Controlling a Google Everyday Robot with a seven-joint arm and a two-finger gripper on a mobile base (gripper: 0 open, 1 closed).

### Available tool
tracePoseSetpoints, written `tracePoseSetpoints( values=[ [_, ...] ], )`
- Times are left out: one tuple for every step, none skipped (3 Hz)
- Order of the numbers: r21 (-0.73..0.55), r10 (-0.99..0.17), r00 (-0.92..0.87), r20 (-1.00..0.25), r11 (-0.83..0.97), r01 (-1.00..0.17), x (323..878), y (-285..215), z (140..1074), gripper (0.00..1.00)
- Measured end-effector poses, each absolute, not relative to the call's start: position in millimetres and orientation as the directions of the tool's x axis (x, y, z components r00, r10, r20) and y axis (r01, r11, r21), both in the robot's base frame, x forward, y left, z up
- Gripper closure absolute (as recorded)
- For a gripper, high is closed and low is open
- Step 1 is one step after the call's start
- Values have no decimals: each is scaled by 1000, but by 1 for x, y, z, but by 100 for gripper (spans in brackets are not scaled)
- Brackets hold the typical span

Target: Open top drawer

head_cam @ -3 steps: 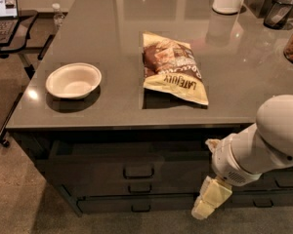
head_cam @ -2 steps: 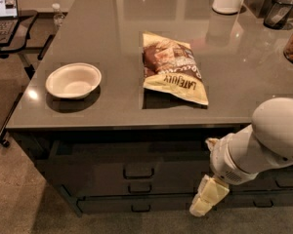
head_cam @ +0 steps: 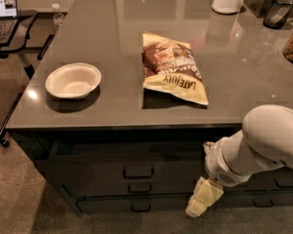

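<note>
The big grey bench [head_cam: 234, 82] comes first. The top drawer [head_cam: 88, 168] sits right under its top. A snack bag [head_cam: 173, 67] and a white bowl [head_cam: 73, 80] lie on the bench. The gripper [head_cam: 201, 203] hangs low, right of the drawer's handle [head_cam: 138, 170]. Its fingers are apart.

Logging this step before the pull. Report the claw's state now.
Claw: open. It hangs low before the drawer fronts, right of and below the top drawer pull, not touching it.
</note>
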State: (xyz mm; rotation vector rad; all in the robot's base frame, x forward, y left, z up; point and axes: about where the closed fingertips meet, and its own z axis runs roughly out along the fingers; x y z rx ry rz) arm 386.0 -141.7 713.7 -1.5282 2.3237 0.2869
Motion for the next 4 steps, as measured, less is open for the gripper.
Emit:
tracePoseSetpoints(
  values=[
    [-12, -847, -362, -389, 398, -918, 393, -138, 702, 0],
    [-4, -850, -352, -392, 384, -923, 402, -132, 688, 0],
    [1, -853, -342, -395, 372, -928, 410, -126, 679, 0],
    [4, -854, -334, -398, 362, -932, 418, -124, 669, 0]
  ],
)
